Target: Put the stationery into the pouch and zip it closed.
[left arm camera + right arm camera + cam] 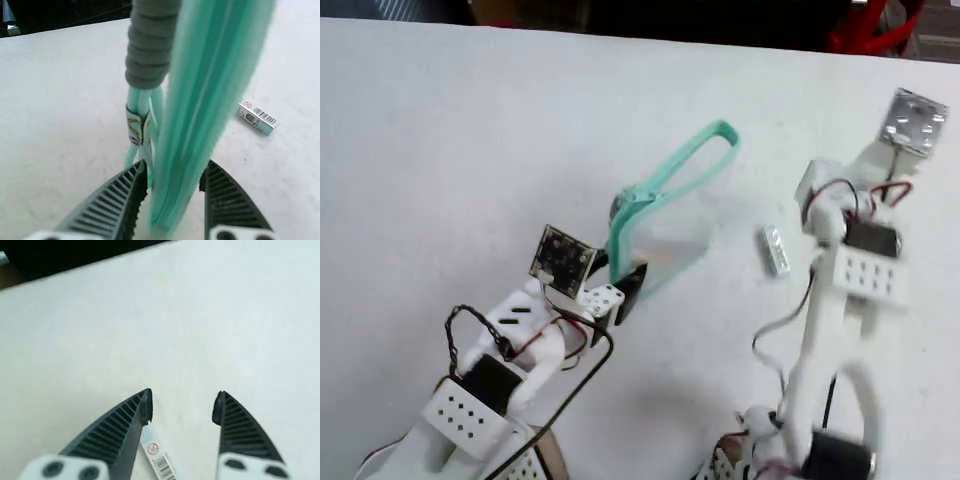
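The pouch (665,215) is clear with teal trim and lies at an angle in the middle of the table. My left gripper (623,290) is shut on its near end. In the left wrist view the teal pouch edge (200,115) stands between the two fingers of the left gripper (175,170). A grey ribbed piece (150,45) and a labelled pen-like item (135,125) sit at the pouch. A small white box (775,250) lies to the right of the pouch. My right gripper (182,400) hangs open over the table, with the small white box (157,460) beside one finger.
The right arm (855,270) stands to the right of the small box. The table's far edge (620,35) meets a dark background. Bare white table lies to the left of the pouch.
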